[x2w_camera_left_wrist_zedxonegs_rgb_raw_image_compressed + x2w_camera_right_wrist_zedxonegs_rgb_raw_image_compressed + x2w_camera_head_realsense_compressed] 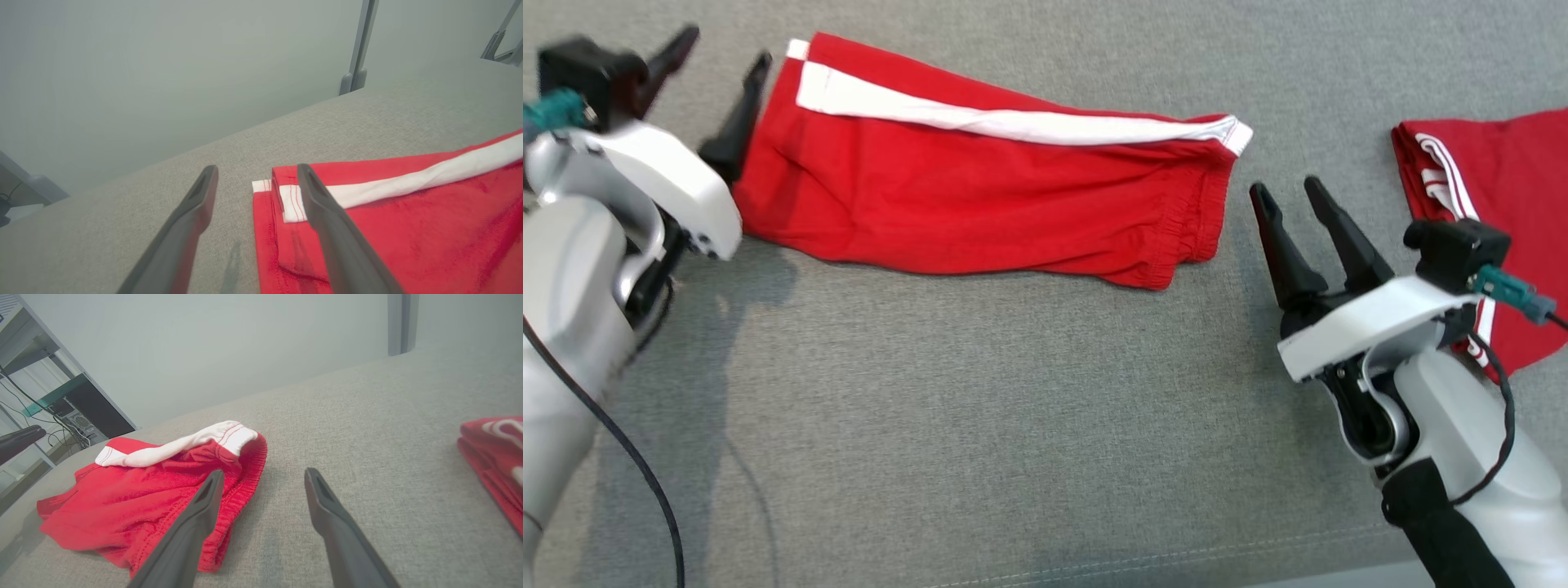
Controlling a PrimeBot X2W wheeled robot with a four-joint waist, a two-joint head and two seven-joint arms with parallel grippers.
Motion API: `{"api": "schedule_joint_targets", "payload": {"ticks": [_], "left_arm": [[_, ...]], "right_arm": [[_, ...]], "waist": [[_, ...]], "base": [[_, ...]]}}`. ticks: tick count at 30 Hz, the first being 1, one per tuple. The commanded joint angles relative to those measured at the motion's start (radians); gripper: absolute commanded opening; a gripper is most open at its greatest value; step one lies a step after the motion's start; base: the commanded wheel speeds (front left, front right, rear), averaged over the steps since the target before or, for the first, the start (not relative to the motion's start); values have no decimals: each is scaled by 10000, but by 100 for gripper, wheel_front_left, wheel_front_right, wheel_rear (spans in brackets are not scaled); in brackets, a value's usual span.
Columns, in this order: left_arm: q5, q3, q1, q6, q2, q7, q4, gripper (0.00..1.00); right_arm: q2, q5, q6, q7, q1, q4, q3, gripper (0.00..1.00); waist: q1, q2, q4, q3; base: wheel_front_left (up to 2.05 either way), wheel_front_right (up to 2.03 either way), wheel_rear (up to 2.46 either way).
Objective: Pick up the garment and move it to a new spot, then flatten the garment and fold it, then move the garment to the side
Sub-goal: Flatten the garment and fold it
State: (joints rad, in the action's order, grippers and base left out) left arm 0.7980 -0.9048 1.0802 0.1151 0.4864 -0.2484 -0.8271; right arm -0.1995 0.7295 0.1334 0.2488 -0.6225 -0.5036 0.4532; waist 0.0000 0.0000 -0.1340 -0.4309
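The garment is a pair of red shorts with a white side stripe, folded in half lengthwise and lying flat across the far part of the grey surface. Its hem end sits under my left gripper, whose jaws are open and empty. In the head view the left gripper hovers at the garment's left edge. My right gripper stands open and empty just right of the elastic waistband, apart from it. In the right wrist view the right gripper points past the waistband end.
A second red garment with white trim lies folded at the right edge, partly behind my right wrist; the same second garment appears at the right. The grey fabric surface spreads out in front. Metal frame posts stand beyond its far edge.
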Motion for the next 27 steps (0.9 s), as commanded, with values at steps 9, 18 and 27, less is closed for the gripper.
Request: {"api": "schedule_joint_targets", "payload": {"ticks": [9, 18, 27], "left_arm": [[-981, 2319, -2926, -982, 19, -131, 2693, 100], [-1990, 3728, -5292, -1242, -678, -132, 4234, 100], [-3050, 5128, -7123, -1277, -1483, -133, 5404, 100]], "right_arm": [[-90, -24, -27, 129, 1289, 204, -121, 100], [-59, 67, -27, 129, 1932, 112, -339, 100], [88, 26, -27, 129, 2370, -12, -648, 100]], "waist": [[0, 0, 749, 1131], [0, 0, 1175, 1720], [0, 0, 1447, 1966]], "base": [[0, 0, 0], [0, 0, 0], [0, 0, 0]]}}
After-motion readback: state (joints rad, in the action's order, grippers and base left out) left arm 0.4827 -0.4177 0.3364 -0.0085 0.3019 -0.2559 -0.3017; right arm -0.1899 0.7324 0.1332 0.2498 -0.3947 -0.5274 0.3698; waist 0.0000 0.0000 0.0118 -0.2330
